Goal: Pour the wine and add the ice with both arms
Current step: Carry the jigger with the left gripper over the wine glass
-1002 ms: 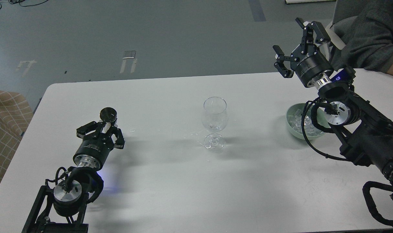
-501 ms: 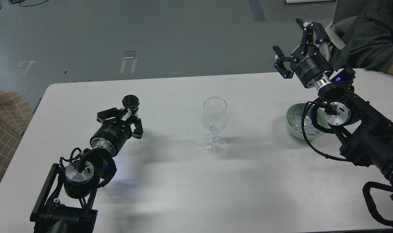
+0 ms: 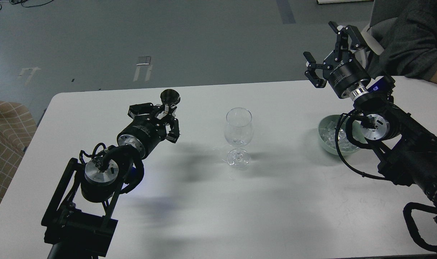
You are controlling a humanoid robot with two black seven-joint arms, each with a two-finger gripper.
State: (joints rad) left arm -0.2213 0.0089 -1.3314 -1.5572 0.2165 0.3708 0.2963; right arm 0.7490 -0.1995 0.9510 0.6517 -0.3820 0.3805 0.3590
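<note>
A clear, upright wine glass [image 3: 239, 126] stands at the middle of the white table [image 3: 283, 201]. My left gripper [image 3: 164, 113] is shut on a small dark round-topped vessel [image 3: 170, 96] with a silver neck. It holds the vessel above the table, left of the glass and apart from it. My right gripper [image 3: 328, 50] is open and empty, raised above the table's far right edge. Below it a pale green bowl [image 3: 323, 140] holds several clear ice cubes [image 3: 329, 137], partly hidden by my right arm.
A person's grey-sleeved arm [image 3: 409, 39] rests at the table's far right corner, close behind my right gripper. A plaid-covered seat [image 3: 6, 133] stands off the table's left edge. A few clear drops or bits lie on the table beside the glass foot [image 3: 218, 149].
My left gripper has moved up and to the right with the dark vessel, closer to the wine glass. My right arm, the glass and the bowl have not moved.
</note>
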